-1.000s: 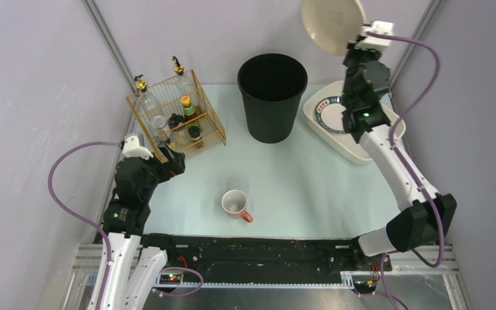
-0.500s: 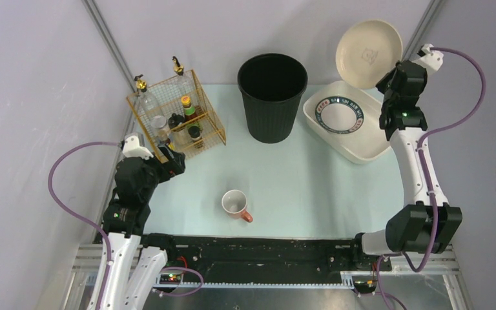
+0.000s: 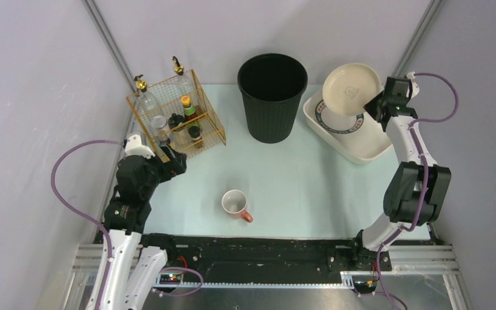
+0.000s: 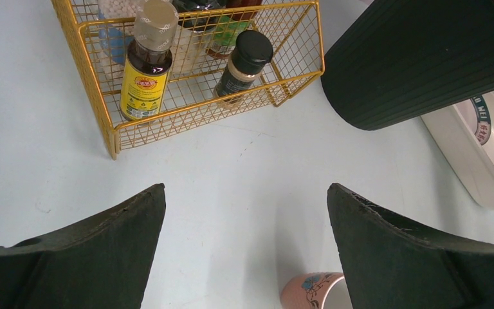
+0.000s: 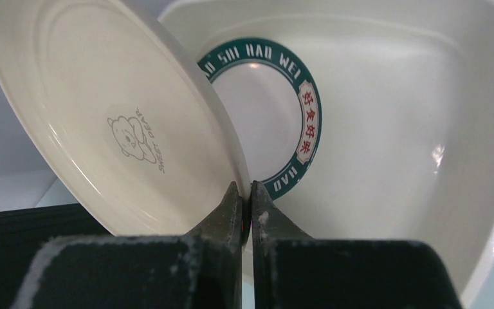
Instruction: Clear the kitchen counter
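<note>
Right arm dropped since a second ago: cream plate [image 3: 347, 89] now tilted over the white basin [image 3: 365, 155], right hand [image 5: 244, 193] clamped on its rim. Two plates total; the second [image 3: 337, 121], green-rimmed, lies flat in the basin. Left hand [image 4: 244, 188] wide apart, empty, near the wire basket [image 3: 210, 135]. Mint surface [image 3: 310, 187] ahead of both arms carries one mug [image 3: 236, 204], one black bin [image 3: 271, 97], one basket with several bottles.

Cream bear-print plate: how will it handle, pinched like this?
Probably stiff but slippery: the glossy cream round plate, held only at its rim by the right end effector, may pivot. Likely breakable against the green-banded white plate below.
</note>
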`<state>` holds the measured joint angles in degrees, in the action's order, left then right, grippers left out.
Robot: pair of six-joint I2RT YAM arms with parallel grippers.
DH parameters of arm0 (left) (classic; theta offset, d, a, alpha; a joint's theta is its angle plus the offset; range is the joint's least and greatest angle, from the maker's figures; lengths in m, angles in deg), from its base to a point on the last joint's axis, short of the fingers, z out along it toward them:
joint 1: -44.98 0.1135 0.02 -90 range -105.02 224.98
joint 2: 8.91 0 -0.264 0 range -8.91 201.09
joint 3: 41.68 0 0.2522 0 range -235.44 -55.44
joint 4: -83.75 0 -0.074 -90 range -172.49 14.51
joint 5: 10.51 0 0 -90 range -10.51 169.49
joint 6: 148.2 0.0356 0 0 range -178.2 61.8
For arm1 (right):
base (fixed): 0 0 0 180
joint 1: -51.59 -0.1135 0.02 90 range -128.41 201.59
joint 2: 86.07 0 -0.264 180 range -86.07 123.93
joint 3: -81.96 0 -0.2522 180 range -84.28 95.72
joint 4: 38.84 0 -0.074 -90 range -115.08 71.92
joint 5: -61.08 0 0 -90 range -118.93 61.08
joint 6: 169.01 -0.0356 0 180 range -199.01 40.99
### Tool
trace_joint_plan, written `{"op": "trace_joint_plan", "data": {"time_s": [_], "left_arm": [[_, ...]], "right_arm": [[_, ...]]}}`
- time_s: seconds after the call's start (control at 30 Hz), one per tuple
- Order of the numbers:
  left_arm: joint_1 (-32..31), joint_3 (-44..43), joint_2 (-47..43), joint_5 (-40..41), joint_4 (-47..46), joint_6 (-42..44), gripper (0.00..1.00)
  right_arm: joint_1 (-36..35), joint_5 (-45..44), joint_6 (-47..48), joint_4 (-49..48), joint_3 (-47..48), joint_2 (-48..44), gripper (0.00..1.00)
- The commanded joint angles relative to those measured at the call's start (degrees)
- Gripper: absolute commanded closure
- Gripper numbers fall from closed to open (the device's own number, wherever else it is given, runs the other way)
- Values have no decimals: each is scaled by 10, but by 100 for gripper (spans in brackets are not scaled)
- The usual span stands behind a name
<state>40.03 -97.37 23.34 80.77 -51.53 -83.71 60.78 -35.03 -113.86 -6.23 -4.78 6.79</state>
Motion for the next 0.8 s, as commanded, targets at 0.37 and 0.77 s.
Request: {"op": "trace_joint_plan", "data": {"time_s": [0.37, 0.77], "left_arm": [[6, 0, 15, -8, -8, -4, 2], [6, 0, 21, -8, -9, -2, 2]], "right_arm": [[23, 100, -88, -19, 8, 134, 100], [23, 154, -131, -30, 22, 223, 91]]}}
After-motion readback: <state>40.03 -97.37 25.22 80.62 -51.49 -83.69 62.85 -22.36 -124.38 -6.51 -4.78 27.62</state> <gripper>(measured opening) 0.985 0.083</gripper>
